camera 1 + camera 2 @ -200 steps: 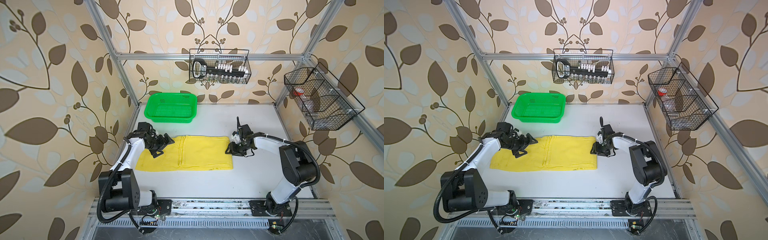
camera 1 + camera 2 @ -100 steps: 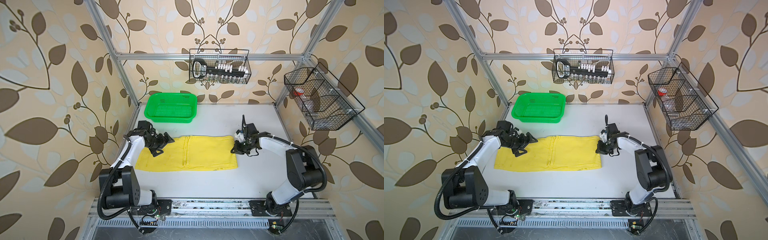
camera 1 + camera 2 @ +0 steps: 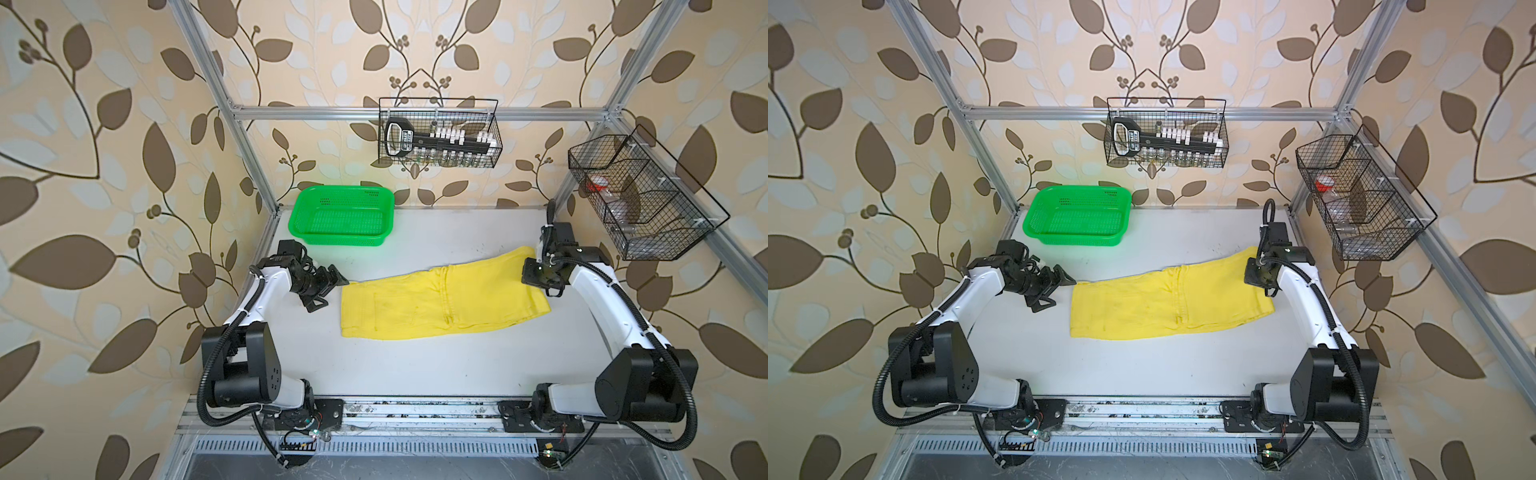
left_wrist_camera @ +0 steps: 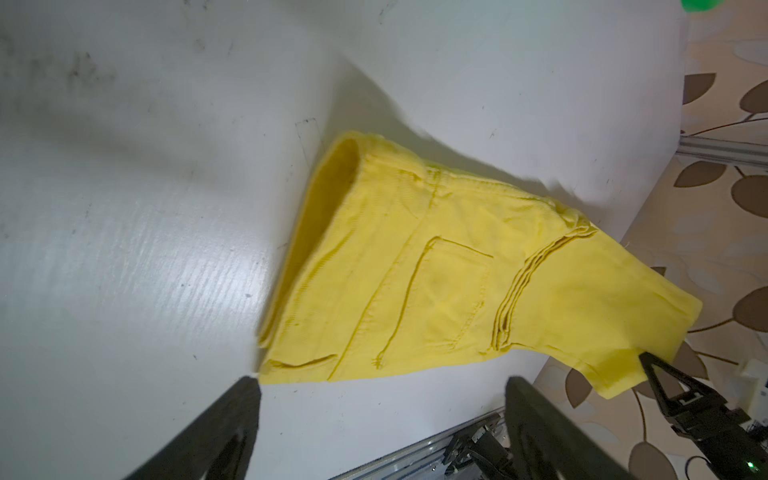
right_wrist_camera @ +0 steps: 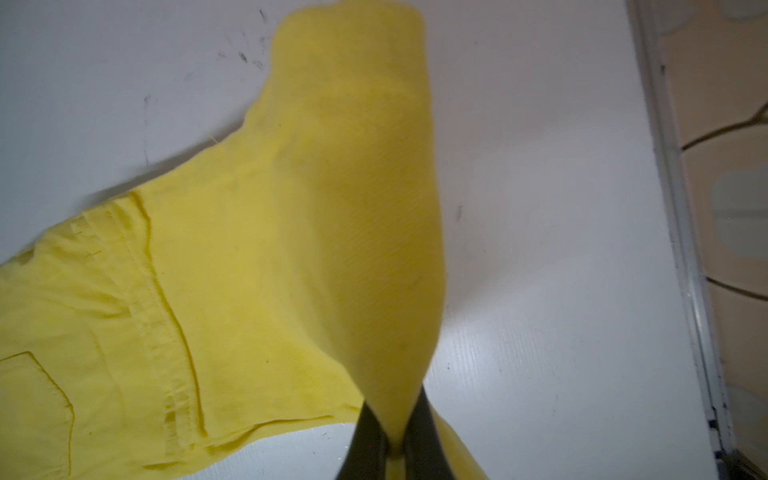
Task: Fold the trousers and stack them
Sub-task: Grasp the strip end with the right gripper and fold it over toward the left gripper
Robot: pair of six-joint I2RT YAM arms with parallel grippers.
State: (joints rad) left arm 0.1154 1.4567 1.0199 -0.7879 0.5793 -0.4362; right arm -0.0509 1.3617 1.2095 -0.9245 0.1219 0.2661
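Note:
The yellow trousers (image 3: 440,303) (image 3: 1167,299) lie folded across the middle and right of the white table (image 3: 415,365). Their right end is raised and angled toward the back. My right gripper (image 3: 536,276) (image 3: 1258,276) is shut on that end. In the right wrist view the cloth (image 5: 291,249) runs down into the closed right gripper (image 5: 395,440). My left gripper (image 3: 328,291) (image 3: 1054,289) is open just left of the trousers' left edge, holding nothing. In the left wrist view the open left gripper (image 4: 382,382) sits just short of the pocketed part of the trousers (image 4: 415,270).
A green perforated basket (image 3: 340,216) (image 3: 1077,220) stands at the back left of the table. A wire basket (image 3: 438,139) hangs on the back rail and another wire basket (image 3: 636,199) on the right rail, close above the right arm.
My right gripper has shut on the trousers' right end and pulled it right and toward the back. The trousers have slid right, away from the left gripper, which has stayed open.

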